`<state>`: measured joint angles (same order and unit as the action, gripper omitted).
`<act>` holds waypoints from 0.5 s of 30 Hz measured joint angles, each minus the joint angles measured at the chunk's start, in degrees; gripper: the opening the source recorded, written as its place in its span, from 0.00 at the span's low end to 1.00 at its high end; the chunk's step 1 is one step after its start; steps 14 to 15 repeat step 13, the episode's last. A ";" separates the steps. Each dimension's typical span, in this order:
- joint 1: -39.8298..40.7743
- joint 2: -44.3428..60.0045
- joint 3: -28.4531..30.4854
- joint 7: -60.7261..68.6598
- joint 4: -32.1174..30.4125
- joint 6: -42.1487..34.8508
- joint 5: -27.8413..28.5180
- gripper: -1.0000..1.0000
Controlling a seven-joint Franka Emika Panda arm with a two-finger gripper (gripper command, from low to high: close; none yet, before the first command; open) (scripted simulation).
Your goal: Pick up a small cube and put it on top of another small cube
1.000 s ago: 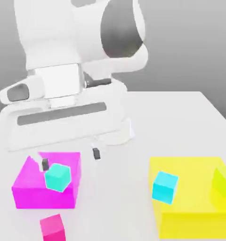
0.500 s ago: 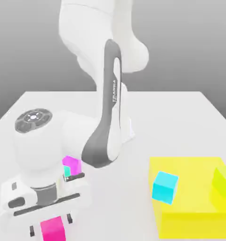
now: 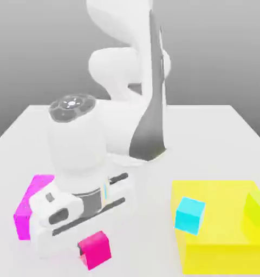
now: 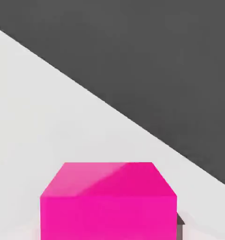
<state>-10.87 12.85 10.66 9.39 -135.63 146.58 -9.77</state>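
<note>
The jaws have closed on the small magenta cube (image 3: pixel 95 249) low over the worktop (image 3: pixel 208 130), gripping it and carrying it toward the cyan cube (image 3: pixel 189 215).

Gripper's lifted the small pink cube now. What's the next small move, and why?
Probably a short move to the right, toward the blue cube, while still rising. The gripper looks shut on the small pink cube, which hangs raised off the table. The likely target, the small blue cube, rests on the yellow block toward the exterior view's right, so the pink cube needs more height during its sideways travel.
</note>
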 joint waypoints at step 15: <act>-21.18 -6.87 -13.57 8.55 -0.09 -5.09 9.79 1.00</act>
